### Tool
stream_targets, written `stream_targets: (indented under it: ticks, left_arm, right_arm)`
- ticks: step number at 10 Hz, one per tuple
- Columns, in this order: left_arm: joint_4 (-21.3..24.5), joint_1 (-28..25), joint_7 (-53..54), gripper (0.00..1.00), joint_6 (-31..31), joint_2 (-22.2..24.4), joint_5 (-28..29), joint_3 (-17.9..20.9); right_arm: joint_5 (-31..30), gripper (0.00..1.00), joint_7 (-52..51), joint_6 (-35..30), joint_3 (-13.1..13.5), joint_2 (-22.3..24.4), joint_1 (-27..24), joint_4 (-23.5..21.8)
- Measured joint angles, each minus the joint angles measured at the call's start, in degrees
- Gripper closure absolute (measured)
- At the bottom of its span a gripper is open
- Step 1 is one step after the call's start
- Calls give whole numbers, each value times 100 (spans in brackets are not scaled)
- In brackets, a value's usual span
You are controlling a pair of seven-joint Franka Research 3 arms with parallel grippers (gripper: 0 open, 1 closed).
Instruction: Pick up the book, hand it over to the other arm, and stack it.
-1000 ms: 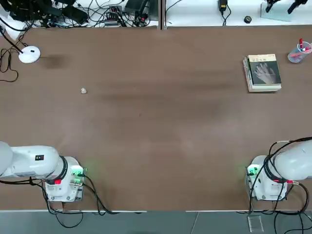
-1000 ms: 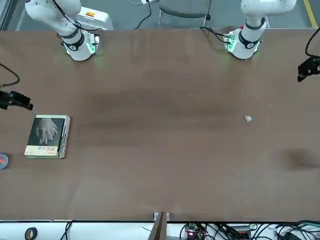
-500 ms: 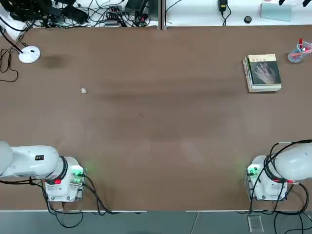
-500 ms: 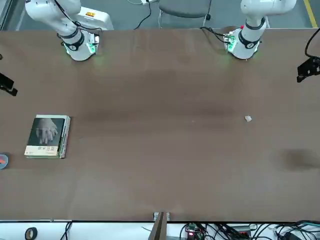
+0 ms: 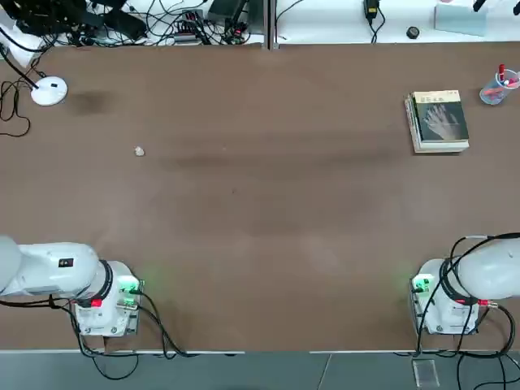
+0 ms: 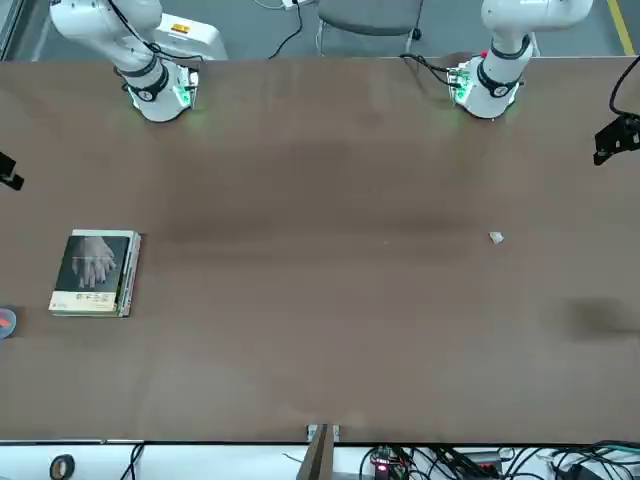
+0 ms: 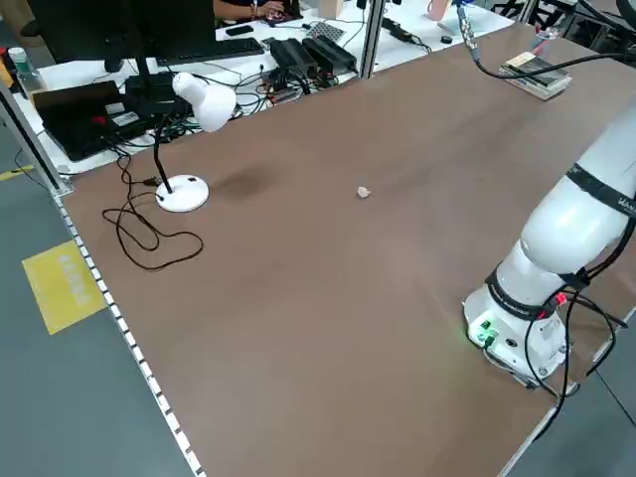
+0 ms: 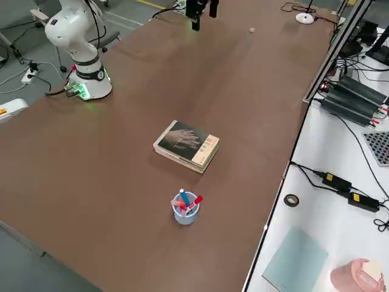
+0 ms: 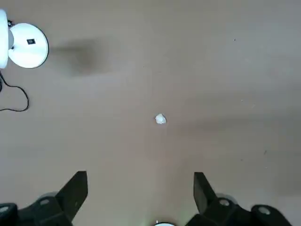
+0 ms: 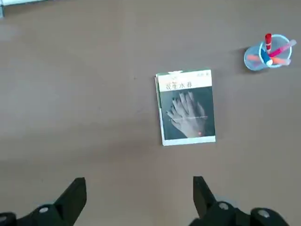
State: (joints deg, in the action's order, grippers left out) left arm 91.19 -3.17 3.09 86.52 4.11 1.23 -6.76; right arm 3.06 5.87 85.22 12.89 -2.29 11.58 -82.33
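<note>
On brown table (image 5: 260, 203): book (image 5: 441, 119) atop stack, pen cup (image 5: 496, 87), lamp (image 5: 49, 90); left hand (image 9: 141, 195) & right hand (image 10: 139, 200) wide, empty.

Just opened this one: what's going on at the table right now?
Nothing is being handled yet. The book, with the pale hand on its dark cover, lies on top of a stack on the table at the robot's far right, beside a cup of pens. The right gripper hangs high above it with jaws open and empty. The left gripper, also open and empty, hangs over bare table near a small white scrap and a desk lamp.
</note>
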Motion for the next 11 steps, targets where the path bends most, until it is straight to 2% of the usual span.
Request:
stream_targets:
  ticks: [4,11]
  left_arm:
    - [0,0,0,0,4,0,0,0]
    - [0,0,0,0,12,0,0,-1]
  right_arm:
    - [-267,0,-177,400,-134,-9,-15,-453]
    - [-350,0,-420,409,-215,-2,-15,-514]
